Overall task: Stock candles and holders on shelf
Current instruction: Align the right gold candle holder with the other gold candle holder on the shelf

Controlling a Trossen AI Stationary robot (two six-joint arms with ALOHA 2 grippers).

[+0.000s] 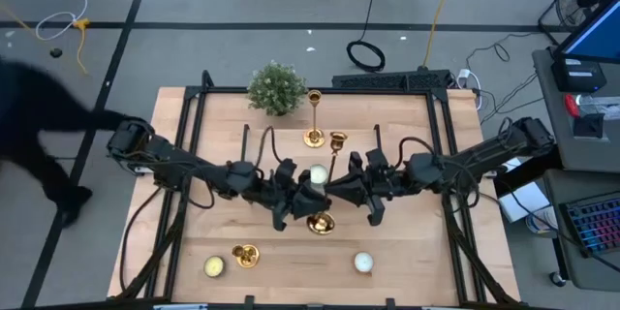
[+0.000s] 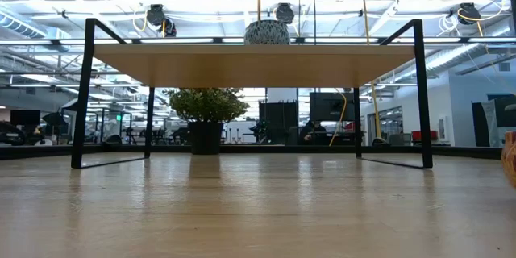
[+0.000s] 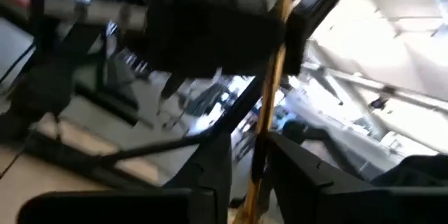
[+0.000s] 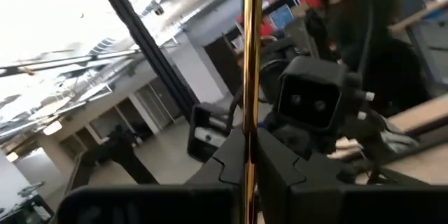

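Observation:
Over the table's middle, one gold holder point(image 1: 327, 189) hangs between both grippers, its cup point(image 1: 337, 140) toward the far edge and its base point(image 1: 321, 223) toward the near edge. My right gripper point(image 4: 248, 171) is shut on its stem. My left gripper point(image 3: 248, 178) is open, with a finger on either side of the same stem point(image 3: 269, 105). A second holder point(image 1: 313, 138) stands behind them, and a third point(image 1: 244, 255) is at the near left. One candle point(image 1: 317, 174) sits by the fingers, and two more point(image 1: 214, 267) point(image 1: 363, 263) lie near the front edge. The shelf point(image 2: 258, 63) stands on black legs. My right gripper pinches the holder's thin stem point(image 4: 250, 112) between its two fingers. It comes roughly level from the table's right, and the fingers lie across the stem. Whether the base rests on anything I cannot tell.
A bushy green plant point(image 1: 276, 87) stands at the far edge, left of centre. Black frame rails point(image 1: 179, 155) run along both table sides. A person in dark clothes point(image 1: 29, 126) is beside the table's left, and a desk with a keyboard point(image 1: 591, 223) is on the right.

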